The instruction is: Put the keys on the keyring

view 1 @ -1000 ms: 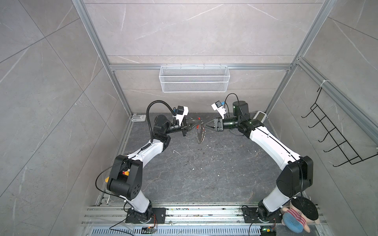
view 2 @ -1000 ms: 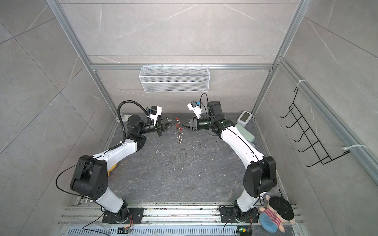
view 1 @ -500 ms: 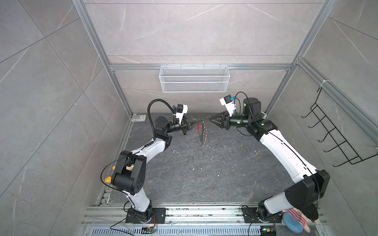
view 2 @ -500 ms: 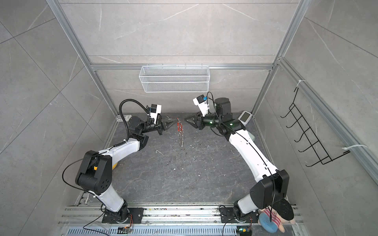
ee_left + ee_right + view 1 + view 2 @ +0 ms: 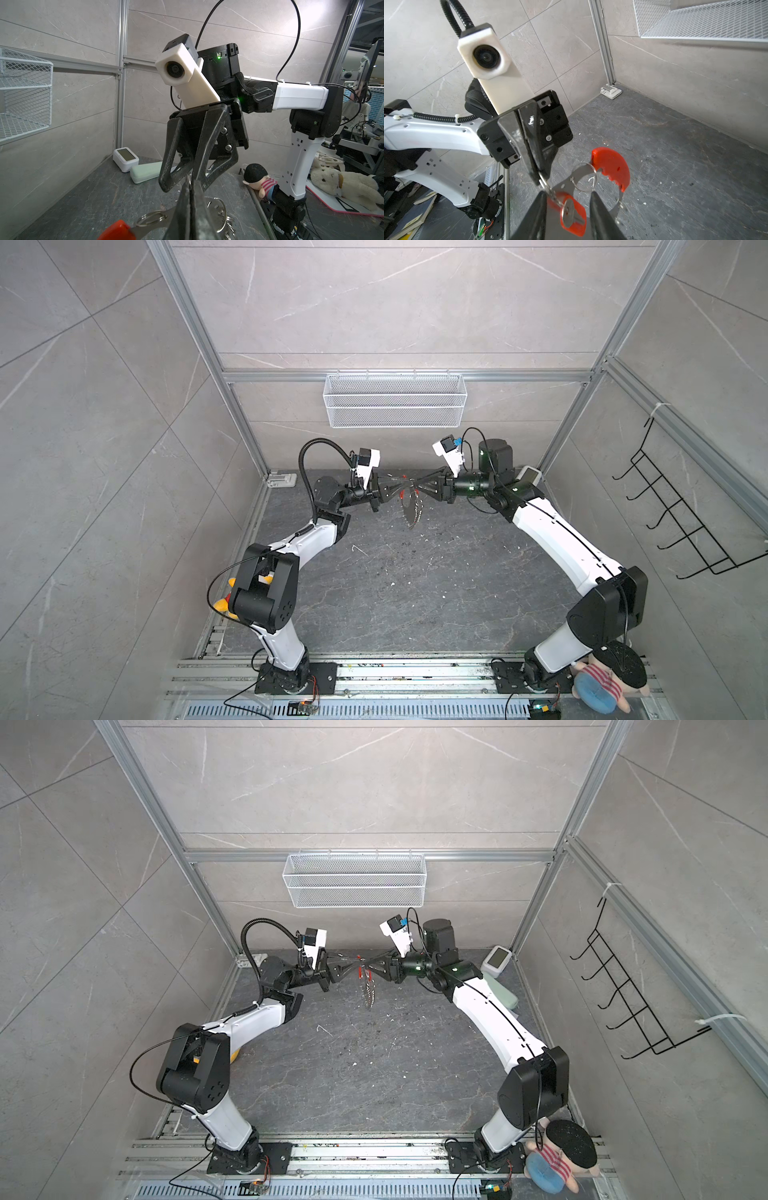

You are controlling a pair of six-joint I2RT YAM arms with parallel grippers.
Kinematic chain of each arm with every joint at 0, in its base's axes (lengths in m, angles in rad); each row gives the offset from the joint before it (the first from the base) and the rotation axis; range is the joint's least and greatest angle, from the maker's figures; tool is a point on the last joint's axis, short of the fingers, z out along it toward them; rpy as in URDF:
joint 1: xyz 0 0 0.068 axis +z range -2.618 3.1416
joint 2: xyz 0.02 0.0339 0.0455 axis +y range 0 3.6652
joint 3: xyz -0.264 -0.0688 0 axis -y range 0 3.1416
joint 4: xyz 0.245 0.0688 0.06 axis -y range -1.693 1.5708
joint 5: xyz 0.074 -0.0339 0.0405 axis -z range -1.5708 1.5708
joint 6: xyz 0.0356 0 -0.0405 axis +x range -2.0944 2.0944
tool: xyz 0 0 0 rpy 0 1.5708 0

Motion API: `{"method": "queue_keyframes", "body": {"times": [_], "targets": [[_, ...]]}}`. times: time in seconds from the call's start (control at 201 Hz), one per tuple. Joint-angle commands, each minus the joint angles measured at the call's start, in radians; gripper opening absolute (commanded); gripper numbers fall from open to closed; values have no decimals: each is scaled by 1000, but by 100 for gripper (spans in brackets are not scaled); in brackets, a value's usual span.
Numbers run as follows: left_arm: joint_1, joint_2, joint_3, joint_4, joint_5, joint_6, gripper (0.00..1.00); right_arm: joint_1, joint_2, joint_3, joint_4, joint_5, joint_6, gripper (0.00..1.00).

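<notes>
Right wrist view: left hand [image 5: 539,178] pinched tight on the keyring [image 5: 610,166], right hand [image 5: 568,194] part-open astride the keys [image 5: 574,218].

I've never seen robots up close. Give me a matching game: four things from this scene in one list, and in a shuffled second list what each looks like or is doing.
Things
1. left gripper
2. right gripper
3. wire basket
4. plush doll

Looks or states
A. red-striped top
B. jaws apart, either side of the red key tag
C. white mesh
D. shut on the keyring

Pairs: 1-D, 2-B, 3-C, 4-A
</notes>
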Motion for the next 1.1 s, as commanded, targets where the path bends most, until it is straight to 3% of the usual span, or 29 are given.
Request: {"method": "queue_keyframes", "body": {"times": [0.0,0.199,0.433,0.603,0.712,0.722,0.772,0.807,0.941,1.021,1.096], "targets": [[0,-1,46,94,11,-19,0,12,18,15,48,-40,16,35],[0,3,47,103,12,-26,0,24,33,18,59,-64,30,25],[0,11,45,109,15,-32,0,37,28,3,83,-58,39,0],[0,21,40,111,14,-32,0,36,9,-5,76,-34,29,0],[2,21,45,22,18,31,0,36,-5,7,-11,54,-41,0],[3,19,46,1,22,41,5,36,-6,10,-16,62,-51,0],[12,-2,48,-137,41,148,23,37,-4,23,-82,113,-108,0],[19,-27,41,-274,40,270,30,38,0,36,-130,157,-151,0],[17,-143,96,-1079,-99,1009,35,42,35,68,-266,283,-287,0],[17,-119,197,-1383,-190,1201,35,49,51,56,-264,321,-333,0],[17,-80,283,-1548,-247,1312,34,58,60,37,-240,339,-361,0]]}}
